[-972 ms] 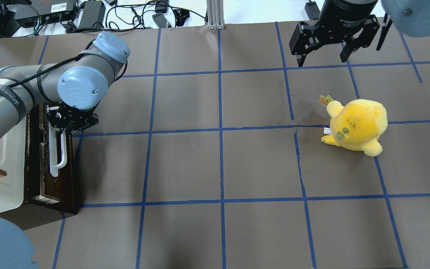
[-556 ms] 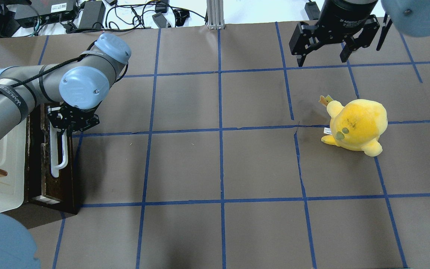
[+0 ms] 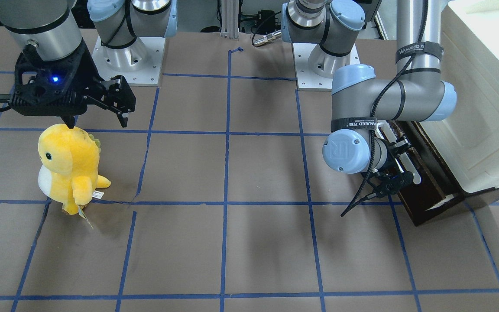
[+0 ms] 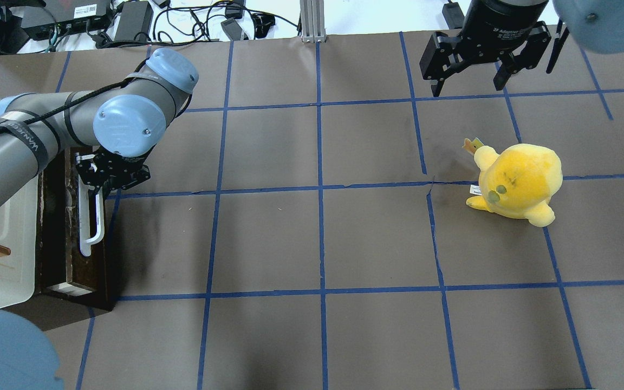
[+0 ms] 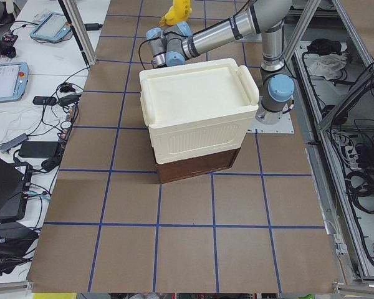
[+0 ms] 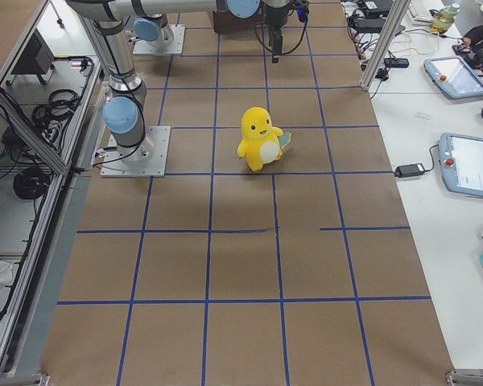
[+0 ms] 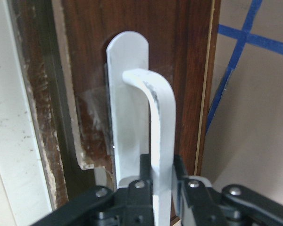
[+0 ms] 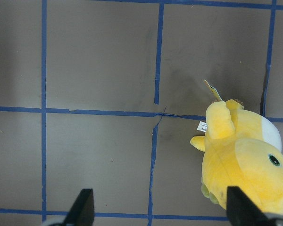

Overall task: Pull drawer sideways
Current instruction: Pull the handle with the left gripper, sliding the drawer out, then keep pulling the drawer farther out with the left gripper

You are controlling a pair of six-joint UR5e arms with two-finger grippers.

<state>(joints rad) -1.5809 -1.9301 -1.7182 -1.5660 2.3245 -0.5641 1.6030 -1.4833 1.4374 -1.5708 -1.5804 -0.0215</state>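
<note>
First, front view, drawer: the dark brown drawer [image 3: 427,190] sits at the foot of the cream cabinet [image 3: 483,108] at the left end of the table [image 3: 232,242]. Its front faces the table's middle, and a strip of pale side wood shows at its near corner.
Front view, left arm: the elbow is bent and the wrist is low beside the drawer front. The left gripper [image 3: 394,184] is at the white handle [image 3: 409,170], though the wrist hides the grip itself.
Front view, right gripper: the right gripper [image 3: 95,119] hangs with its fingers spread, just above and behind the yellow plush toy [image 3: 69,169].
Overhead view, handle axis: the bar lies along the drawer front, running from the robot's side toward the far side. Its visible length reaches from the gripper back toward the robot.
Overhead view, plush: it is well apart from the drawer, on the right half of the table.
Left-end view: the cabinet fills the middle with only a dark brown band under it. The handle and the grip are hidden behind it, and the left arm reaches round its far side.
Right-end view: the plush stands upright. The drawer is far off at the top edge and too small to read.
Left wrist view: two black fingers are clamped on the handle, one on each side. The bar runs up the frame and bends into its plate on the dark wood.
Right wrist view: the fingertips sit wide apart with only table between them, and the plush is at the lower right.
</note>
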